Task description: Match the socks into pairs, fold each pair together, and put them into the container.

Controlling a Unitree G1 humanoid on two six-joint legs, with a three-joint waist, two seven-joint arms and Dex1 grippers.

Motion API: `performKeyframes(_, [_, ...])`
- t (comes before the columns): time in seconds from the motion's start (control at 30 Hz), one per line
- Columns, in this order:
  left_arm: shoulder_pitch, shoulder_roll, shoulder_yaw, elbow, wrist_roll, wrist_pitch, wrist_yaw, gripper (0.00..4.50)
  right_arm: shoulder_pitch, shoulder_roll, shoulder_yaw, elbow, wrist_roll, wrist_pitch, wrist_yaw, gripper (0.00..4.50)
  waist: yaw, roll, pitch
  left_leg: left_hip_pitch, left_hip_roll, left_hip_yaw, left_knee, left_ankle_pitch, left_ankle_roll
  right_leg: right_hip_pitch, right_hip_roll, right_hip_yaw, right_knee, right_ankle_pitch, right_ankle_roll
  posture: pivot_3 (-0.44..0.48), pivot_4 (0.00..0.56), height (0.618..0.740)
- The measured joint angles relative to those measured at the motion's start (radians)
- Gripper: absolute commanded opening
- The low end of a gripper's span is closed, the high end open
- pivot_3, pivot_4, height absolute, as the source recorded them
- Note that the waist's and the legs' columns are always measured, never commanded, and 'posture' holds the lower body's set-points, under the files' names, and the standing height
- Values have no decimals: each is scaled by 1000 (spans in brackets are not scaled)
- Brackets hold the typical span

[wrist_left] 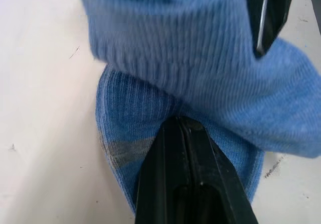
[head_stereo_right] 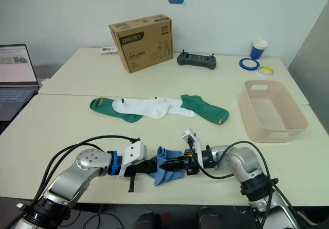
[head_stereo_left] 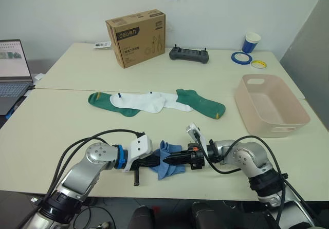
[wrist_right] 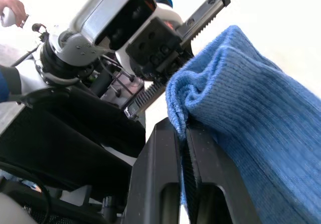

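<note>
A bunched pair of light blue socks (head_stereo_left: 165,171) lies near the table's front edge, between my two grippers. My left gripper (head_stereo_left: 156,161) is shut, its tips pinching a lower fold of the blue fabric (wrist_left: 150,108). From the other side my right gripper (head_stereo_left: 167,160) is shut on the folded edge of the blue socks (wrist_right: 241,83). Farther back, two dark green socks (head_stereo_left: 101,101) (head_stereo_left: 206,105) and two white socks (head_stereo_left: 138,102) (head_stereo_left: 177,103) lie overlapped in a row. The pale pink container (head_stereo_left: 288,130) stands at the right with nothing in it.
A brown cardboard box (head_stereo_left: 136,36) and a black controller (head_stereo_left: 189,55) sit at the back. A blue cup (head_stereo_left: 251,42) and two tape rolls (head_stereo_left: 240,58) are at the back right. A laptop (head_stereo_left: 13,67) is at the far left.
</note>
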Motion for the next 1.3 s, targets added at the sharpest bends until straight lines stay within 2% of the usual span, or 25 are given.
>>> performKeyframes(0.17, [0, 0, 0, 0, 0, 0, 0, 0, -9, -6, -40, 4, 19, 8, 2, 2870, 0, 0, 0, 0, 0, 0, 0, 0, 0, 0, 0, 0, 0, 0, 0, 0, 150, 740])
performKeyframes(0.3, [-1, 1, 0, 1, 0, 0, 0, 0, -8, -25, -129, -26, 120, 97, 2, 2870, 0, 0, 0, 0, 0, 0, 0, 0, 0, 0, 0, 0, 0, 0, 0, 0, 150, 740])
performKeyframes(0.4, [-1, 1, 0, 3, 0, -1, 0, 0, 2, -83, -150, -67, 96, 50, 2, 2870, 0, 0, 0, 0, 0, 0, 0, 0, 0, 0, 0, 0, 0, -1, -2, 0, 150, 740])
performKeyframes(0.5, [-2, 1, 0, 5, 0, -3, -1, 0, 45, -131, -123, -76, 2, -73, 14, 2243, 0, 0, 0, 0, 0, 0, -1, 0, 0, 0, 0, 0, 0, -2, -4, 0, 150, 740])
performKeyframes(0.7, [-12, 2, 0, 20, 0, -6, -4, 0, 97, -168, 15, -61, -218, -347, 69, 70, 0, 0, 0, 1, 0, 1, 0, 0, 0, 0, 0, 0, 0, -2, -5, 0, 150, 740])
performKeyframes(0.9, [-13, 8, 2, 14, -7, 9, -9, 0, 96, -89, 96, 22, -325, -462, 75, 28, -1, 0, 0, 1, 0, 1, 0, 0, 0, 0, 0, 0, 0, -2, -6, 0, 150, 740])
performKeyframes(1.07, [-8, 39, 46, -3, -51, 83, -11, 0, 60, -85, 127, 69, -399, -541, 80, 28, -3, 0, 0, 1, 0, 1, 0, 0, 0, -1, 0, 0, 0, -2, -6, 0, 150, 740])
performKeyframes(1.23, [-2, 168, 159, -69, -117, 162, -54, 0, 58, -69, 120, 84, -410, -558, 85, 28, -6, 0, 1, 1, 1, 1, -1, 0, 0, -1, 0, 0, 0, -2, -7, 0, 150, 740])
performKeyframes(1.3, [-21, 183, 212, -121, -171, 203, -60, 0, 61, -74, 111, 79, -408, -546, 91, 28, -5, 0, 1, 1, 1, 1, -1, 0, 0, -1, -1, 0, -1, -2, -7, 0, 150, 740])
